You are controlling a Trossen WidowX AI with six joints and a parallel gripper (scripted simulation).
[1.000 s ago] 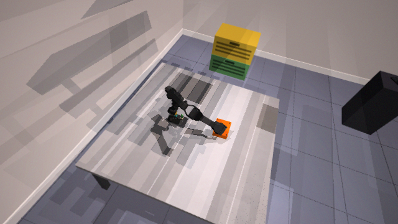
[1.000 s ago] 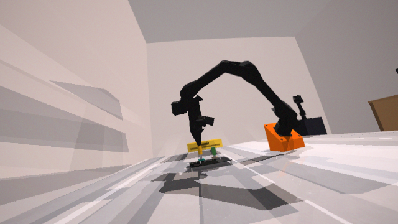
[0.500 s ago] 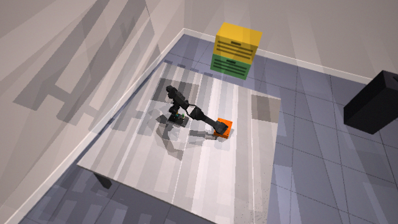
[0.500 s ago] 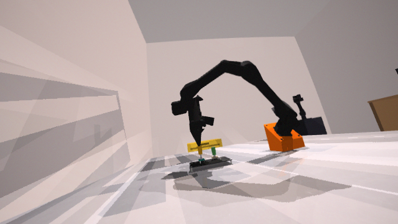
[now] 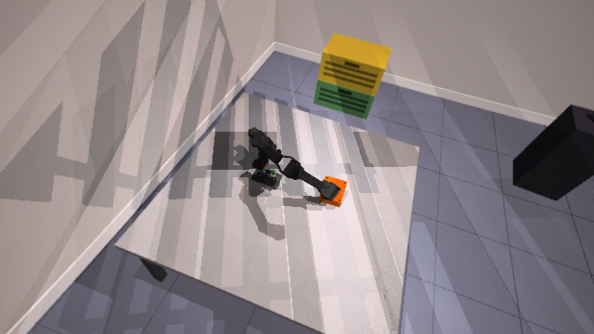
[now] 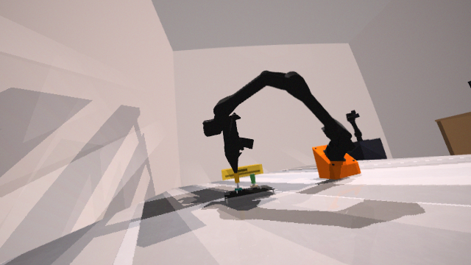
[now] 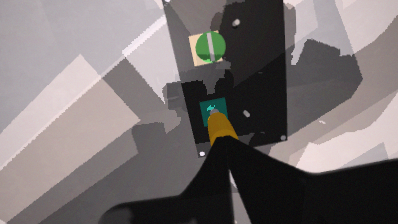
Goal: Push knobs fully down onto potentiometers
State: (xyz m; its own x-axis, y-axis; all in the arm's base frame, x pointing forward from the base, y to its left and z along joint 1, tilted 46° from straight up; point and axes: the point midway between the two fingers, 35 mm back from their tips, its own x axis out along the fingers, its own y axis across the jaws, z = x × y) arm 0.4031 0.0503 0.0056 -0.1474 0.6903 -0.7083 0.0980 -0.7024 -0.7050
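The black circuit board (image 5: 264,179) (image 6: 263,191) (image 7: 260,85) stands low on the table. An orange-yellow knob (image 6: 236,178) (image 7: 220,128) is above the teal potentiometer (image 6: 238,189) (image 7: 204,118), with bare grey shaft showing between them. A green knob (image 6: 252,179) (image 7: 218,47) with a pale line across its top is over the cream potentiometer (image 6: 254,186) (image 7: 194,53); its gap is hard to judge. My gripper (image 6: 235,171) (image 7: 223,142) is shut and empty, pointing down, with its tips at the top of the orange-yellow knob. Whether they touch is unclear. The tips are hidden in the top view.
The arm's orange base (image 5: 341,197) (image 6: 331,170) stands on the table (image 5: 325,260) (image 6: 294,243). In the wrist view, small pale pins (image 7: 236,22) (image 7: 246,114) stand on the board beside the potentiometers. A yellow and green cabinet (image 5: 356,47) stands on the floor beyond the table.
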